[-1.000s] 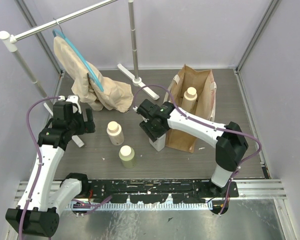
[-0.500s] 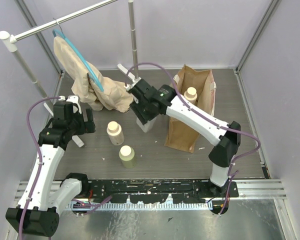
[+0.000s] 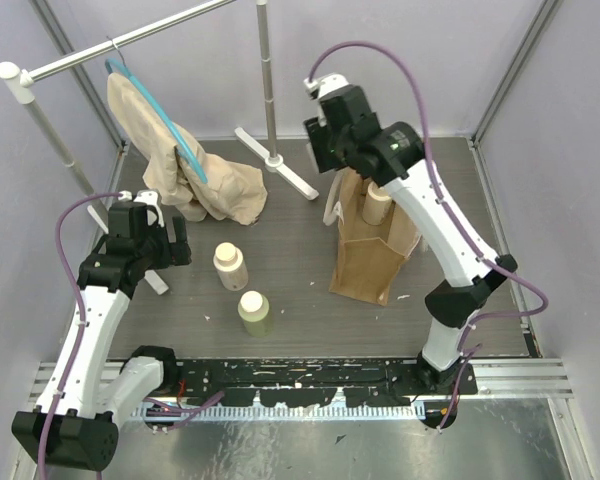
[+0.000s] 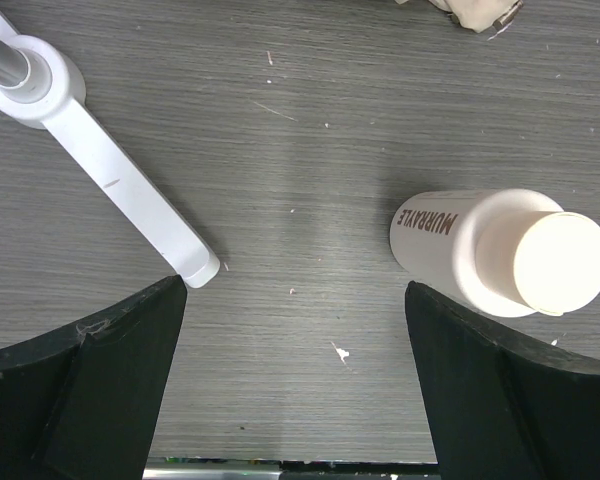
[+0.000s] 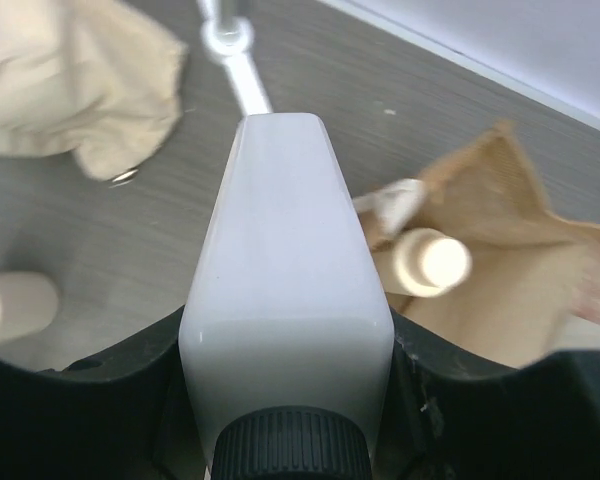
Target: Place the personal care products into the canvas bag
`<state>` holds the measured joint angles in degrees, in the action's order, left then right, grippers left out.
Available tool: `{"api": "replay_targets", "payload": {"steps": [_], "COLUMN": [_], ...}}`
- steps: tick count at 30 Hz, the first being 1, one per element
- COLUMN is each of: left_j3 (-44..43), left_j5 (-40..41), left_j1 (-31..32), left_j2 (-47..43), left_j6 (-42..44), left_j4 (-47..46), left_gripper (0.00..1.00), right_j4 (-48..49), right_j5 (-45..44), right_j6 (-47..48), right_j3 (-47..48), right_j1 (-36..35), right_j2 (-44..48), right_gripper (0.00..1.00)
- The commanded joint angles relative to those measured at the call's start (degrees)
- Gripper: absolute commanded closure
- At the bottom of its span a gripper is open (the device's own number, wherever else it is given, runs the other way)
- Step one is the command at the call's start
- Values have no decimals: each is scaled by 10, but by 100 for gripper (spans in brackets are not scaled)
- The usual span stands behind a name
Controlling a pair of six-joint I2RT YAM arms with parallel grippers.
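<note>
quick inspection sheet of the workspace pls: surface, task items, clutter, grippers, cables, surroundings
surface: dark wood-grain table, a few pale specks
job's things: canvas bag upright with one cream bottle inside; round bottle and yellowish bottle stand on the table; white rectangular bottle held in the air
clutter: beige cloth on a blue hanger; white rack foot
grippers: left gripper open, empty, beside the round bottle; right gripper shut on the white rectangular bottle, raised near the bag
cables: purple cables loop off both arms, no snag seen
surroundings: lilac walls, metal rail

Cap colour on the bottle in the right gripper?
Black cap, ribbed; right wrist view shows it best.
</note>
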<state>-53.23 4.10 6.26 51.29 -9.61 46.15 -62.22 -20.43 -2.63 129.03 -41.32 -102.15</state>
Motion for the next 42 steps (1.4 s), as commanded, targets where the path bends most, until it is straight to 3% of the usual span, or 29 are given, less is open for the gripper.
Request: {"api": "replay_targets", "payload": {"steps": [1, 12, 19, 42], "left_j3": [-8, -9, -12, -16], "left_j5": [-3, -6, -5, -1], "left_j1": [-2, -1, -1, -1], "left_j2": [3, 13, 19, 36], "left_j6": [3, 2, 8, 15], "left_j4": [-18, -21, -20, -19], "left_gripper": [2, 2, 2, 2], "right_j4": [61, 40, 26, 10], "right_j5": [-56, -82, -18, -6], "right_j6": [23, 7, -45, -90], "right_j3": [29, -48, -153, -273], "right_j1": [64, 152, 202, 241], "right_j2": [95, 154, 161, 75], "right_gripper": [99, 100, 100, 100]}}
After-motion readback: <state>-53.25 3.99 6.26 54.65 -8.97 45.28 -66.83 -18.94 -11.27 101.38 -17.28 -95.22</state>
